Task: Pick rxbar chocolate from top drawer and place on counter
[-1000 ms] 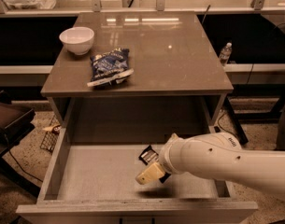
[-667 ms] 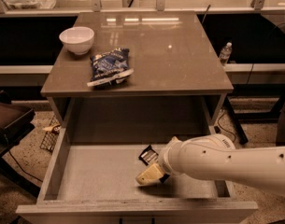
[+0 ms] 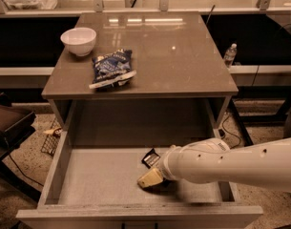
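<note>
I am at the pick step. The hand point(image 3: 152, 179) is down inside the top drawer point(image 3: 95, 178), low over its floor near the front wall. The rxbar chocolate point(image 3: 150, 157) lies just beyond the hand, with part of its dark wrapper showing and the rest hidden by the arm. The hand is partly open and closing; I cannot tell whether it touches the bar. I judge that nothing is lifted yet.

The next move calls for settling around the flat wrapper, closing on it, then rising out of the drawer and carrying up to the counter point(image 3: 183, 56). Up there, well beyond the hand and to its left, sit a crinkled bag point(image 3: 111, 68) and a white bowl point(image 3: 78, 40). The stretch straight beyond the hand is bare, so I would aim there. The counter's front edge is above the hand's way out, and I must clear it.
</note>
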Robot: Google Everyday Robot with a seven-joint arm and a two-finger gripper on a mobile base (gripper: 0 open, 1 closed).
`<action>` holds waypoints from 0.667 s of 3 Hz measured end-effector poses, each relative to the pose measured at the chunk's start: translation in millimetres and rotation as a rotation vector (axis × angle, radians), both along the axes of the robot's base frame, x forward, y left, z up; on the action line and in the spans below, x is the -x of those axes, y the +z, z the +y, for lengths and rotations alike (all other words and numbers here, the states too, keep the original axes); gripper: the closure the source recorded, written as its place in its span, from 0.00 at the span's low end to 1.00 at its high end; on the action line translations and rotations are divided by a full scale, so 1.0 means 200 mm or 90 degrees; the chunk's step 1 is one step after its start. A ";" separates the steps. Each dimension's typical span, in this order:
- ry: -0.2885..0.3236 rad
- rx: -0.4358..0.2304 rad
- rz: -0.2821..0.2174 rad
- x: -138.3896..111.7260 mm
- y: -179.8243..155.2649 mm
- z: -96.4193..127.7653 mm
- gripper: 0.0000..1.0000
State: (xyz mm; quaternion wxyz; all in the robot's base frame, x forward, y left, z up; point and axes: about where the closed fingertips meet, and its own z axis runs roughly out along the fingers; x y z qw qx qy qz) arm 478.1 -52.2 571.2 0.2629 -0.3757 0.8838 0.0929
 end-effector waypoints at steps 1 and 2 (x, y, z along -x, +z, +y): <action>0.000 0.000 0.000 0.00 0.05 0.00 0.62; 0.000 0.000 0.000 0.00 0.09 0.00 0.85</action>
